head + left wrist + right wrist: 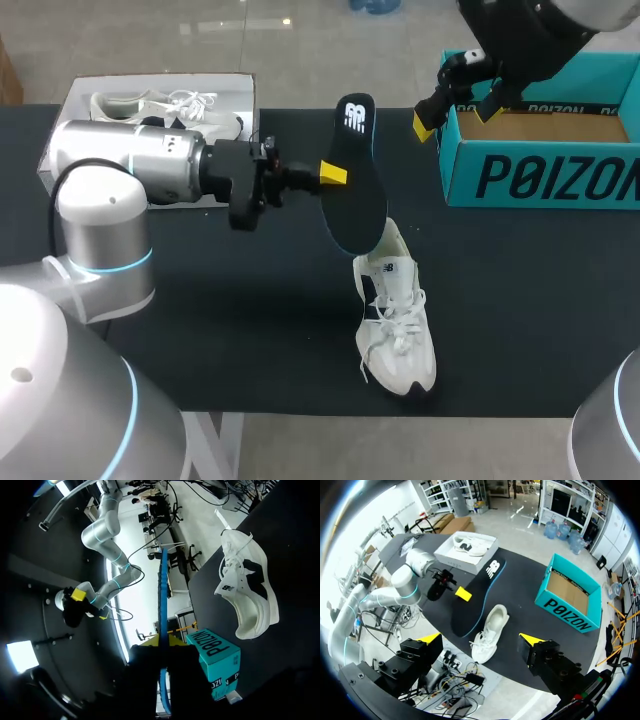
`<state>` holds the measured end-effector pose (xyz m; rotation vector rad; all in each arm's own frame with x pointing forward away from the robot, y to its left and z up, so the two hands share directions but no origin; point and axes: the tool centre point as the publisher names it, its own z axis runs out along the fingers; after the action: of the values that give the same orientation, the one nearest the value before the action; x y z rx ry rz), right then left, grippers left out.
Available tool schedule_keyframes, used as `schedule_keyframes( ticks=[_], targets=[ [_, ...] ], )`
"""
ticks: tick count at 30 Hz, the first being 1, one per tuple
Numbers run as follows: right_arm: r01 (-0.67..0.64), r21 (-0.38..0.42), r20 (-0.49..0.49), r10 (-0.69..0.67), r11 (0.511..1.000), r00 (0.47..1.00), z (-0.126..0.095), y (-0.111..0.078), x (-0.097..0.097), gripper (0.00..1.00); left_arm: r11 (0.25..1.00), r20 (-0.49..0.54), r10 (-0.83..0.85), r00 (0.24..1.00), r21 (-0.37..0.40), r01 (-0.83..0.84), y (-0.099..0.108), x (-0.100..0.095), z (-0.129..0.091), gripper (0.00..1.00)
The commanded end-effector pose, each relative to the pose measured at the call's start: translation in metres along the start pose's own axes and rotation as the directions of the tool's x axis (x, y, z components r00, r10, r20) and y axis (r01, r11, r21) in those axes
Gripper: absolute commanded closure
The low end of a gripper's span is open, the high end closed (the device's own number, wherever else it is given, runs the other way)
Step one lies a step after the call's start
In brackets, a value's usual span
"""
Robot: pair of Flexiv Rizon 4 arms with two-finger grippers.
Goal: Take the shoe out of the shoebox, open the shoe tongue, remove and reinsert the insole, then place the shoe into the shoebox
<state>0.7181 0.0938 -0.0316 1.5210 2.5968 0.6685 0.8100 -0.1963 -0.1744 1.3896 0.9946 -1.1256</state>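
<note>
My left gripper (335, 175) is shut on a black insole (358, 170) and holds it on edge in the air above the table's middle. In the left wrist view the insole (162, 595) shows edge-on, running out from between the yellow tips of the left gripper (162, 642). Under and just in front of the insole, a white shoe (395, 310) lies on the black table, toe toward the front edge. The teal shoebox (540, 150) stands open at the back right. My right gripper (455, 115) hangs open high over the shoebox's left end, holding nothing.
A white box (75, 100) with another white shoe (165, 105) sits at the back left, behind my left arm. The black table (520, 300) has bare room to the right of the shoe and in front of the shoebox.
</note>
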Motion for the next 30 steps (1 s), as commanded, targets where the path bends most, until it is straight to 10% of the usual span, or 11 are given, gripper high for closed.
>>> schedule_keyframes(
  ticks=[1, 11, 22, 30],
  targets=[
    [0.0, 0.005, 0.0, 0.0, 1.0, 1.0, 0.001, 0.002, 0.0, 0.0, 1.0, 0.0, 0.002, 1.0, -0.001, -0.002, 0.0, 0.001, 0.001, 1.0],
    [0.0, 0.005, 0.0, 0.0, 1.0, 1.0, 0.001, 0.002, 0.0, 0.0, 1.0, 0.0, 0.002, 1.0, -0.001, -0.002, 0.0, 0.001, 0.001, 1.0],
    [-0.114, -0.271, -0.407, -0.006, 0.956, 0.914, 0.012, -0.042, -0.03, 0.0, 1.0, 0.0, 0.002, 1.0, -0.001, -0.002, 0.0, 0.001, 0.001, 1.0],
    [-0.211, -0.345, -0.58, -0.031, 0.915, 0.814, 0.045, -0.039, -0.035, 0.0, 1.0, 0.0, 0.002, 1.0, -0.001, -0.002, 0.0, 0.001, 0.001, 1.0]
  ],
)
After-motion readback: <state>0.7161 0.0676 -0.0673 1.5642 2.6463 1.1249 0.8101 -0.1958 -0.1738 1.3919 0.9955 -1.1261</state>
